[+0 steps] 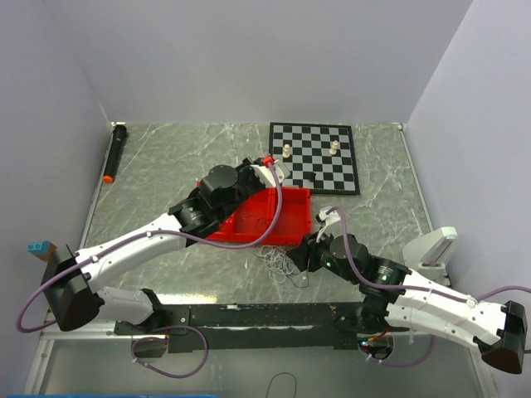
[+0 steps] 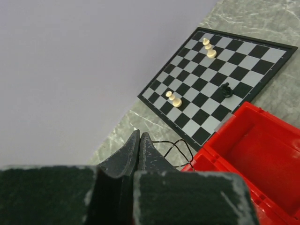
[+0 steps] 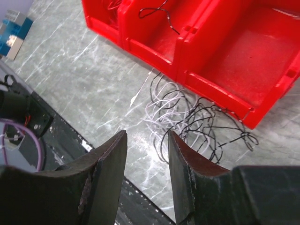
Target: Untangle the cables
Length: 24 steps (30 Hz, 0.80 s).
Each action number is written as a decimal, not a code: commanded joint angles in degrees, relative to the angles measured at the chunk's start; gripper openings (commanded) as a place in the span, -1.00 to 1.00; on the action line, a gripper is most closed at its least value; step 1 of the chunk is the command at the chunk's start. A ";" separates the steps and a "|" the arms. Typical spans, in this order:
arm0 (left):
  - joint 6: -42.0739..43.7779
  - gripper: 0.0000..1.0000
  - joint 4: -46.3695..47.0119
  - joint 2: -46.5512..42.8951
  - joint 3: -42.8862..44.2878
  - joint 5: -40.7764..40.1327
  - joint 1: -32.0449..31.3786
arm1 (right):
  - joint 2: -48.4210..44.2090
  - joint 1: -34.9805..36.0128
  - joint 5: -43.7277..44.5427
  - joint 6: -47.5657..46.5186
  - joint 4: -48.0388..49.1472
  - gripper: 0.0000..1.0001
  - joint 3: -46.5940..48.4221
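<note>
Right wrist view: the tangle of thin white and black wires (image 3: 187, 117) lies just beside the red plastic bin (image 3: 220, 96), just ahead of the right pincer (image 3: 146, 140), jaws apart. The left pincer (image 2: 139, 140), pressed together, is farther off.

The right gripper (image 1: 305, 259) hangs low over the table. A tangle of thin white and black cables (image 1: 278, 261) lies just to its left, in front of the red bin (image 1: 294, 214). The left gripper (image 1: 268, 162) reaches past that bin to the left edge of the chessboard (image 1: 323, 170), with two pale chess pieces (image 1: 286, 152) standing beyond it.
</note>
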 commanded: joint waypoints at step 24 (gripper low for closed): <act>-10.54 0.70 -18.27 10.05 5.85 16.45 7.82 | 1.76 -9.31 1.52 0.83 -5.17 -0.01 3.33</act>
